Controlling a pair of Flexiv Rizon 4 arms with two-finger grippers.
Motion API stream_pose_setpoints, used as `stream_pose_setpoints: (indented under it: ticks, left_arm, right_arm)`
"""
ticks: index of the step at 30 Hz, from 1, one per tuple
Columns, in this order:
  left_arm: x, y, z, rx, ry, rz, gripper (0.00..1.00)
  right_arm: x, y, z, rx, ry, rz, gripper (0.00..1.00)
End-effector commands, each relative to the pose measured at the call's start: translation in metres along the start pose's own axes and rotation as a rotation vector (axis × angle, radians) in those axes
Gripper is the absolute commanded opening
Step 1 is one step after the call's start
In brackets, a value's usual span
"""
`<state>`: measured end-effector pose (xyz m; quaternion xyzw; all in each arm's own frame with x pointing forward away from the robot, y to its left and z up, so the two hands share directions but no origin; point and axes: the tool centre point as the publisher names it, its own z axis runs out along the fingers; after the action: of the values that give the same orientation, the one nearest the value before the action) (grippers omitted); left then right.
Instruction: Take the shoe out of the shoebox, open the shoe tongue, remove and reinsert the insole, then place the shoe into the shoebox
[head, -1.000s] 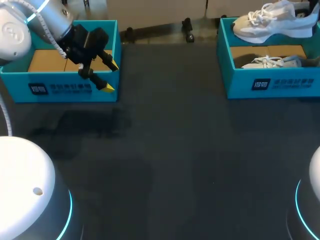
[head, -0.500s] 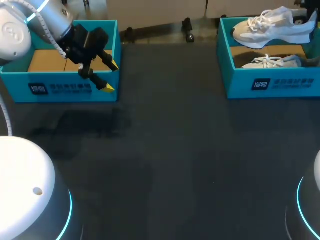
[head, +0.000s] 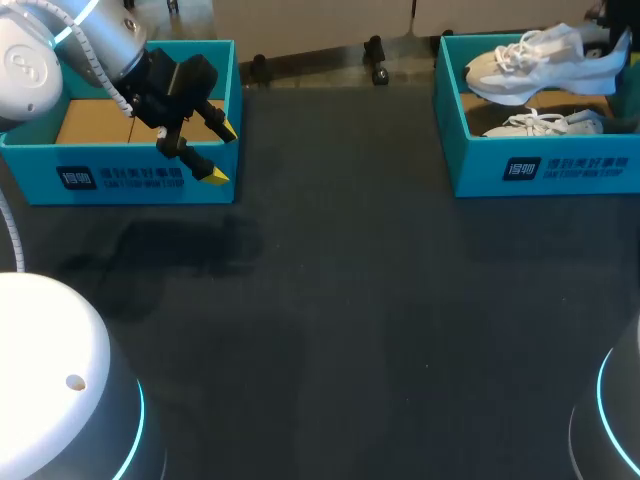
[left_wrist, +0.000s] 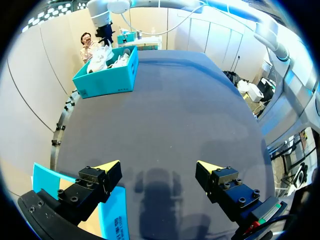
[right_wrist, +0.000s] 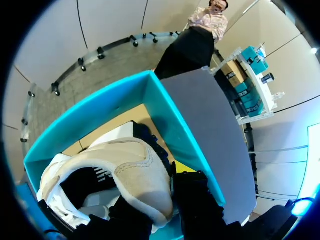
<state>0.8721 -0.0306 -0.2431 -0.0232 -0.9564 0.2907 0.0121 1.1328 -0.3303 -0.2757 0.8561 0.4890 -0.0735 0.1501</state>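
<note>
Right end effector (right_wrist: 167, 192) pinches the heel of the pale shoe (head: 525, 62); one yellow tip shows at the collar. The shoe hangs tilted over the open top of the shoebox (head: 545, 165), above a second shoe (head: 545, 123) lying inside.

Left end effector (head: 221, 152) is spread wide and holds nothing. It is well apart from the shoebox, over the front wall of another box (head: 130, 178). A wide stretch of dark desk (head: 380, 300) lies between the shoebox and that box.

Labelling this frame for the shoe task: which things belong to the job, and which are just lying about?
In the job: raised shoe, held by right gripper; right shoebox beneath it.
Lying about: second shoe inside that box; left shoebox; left gripper, open at its corner.
</note>
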Motion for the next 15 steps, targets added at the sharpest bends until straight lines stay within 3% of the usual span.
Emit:
stream_pose_setpoints:
  ticks: [1, 15]
  left_arm:
    - [0.0, 0.0, 0.0, -0.003, 0.002, 0.0, 1.0]
    - [0.0, 0.0, 0.0, -0.003, 0.002, 0.0, 1.0]
  right_arm:
    - [0.004, 0.009, 0.01, 0.017, -0.005, 0.003, 0.0]
    - [0.014, 0.016, 0.034, 0.018, -0.008, 0.02, 0.0]
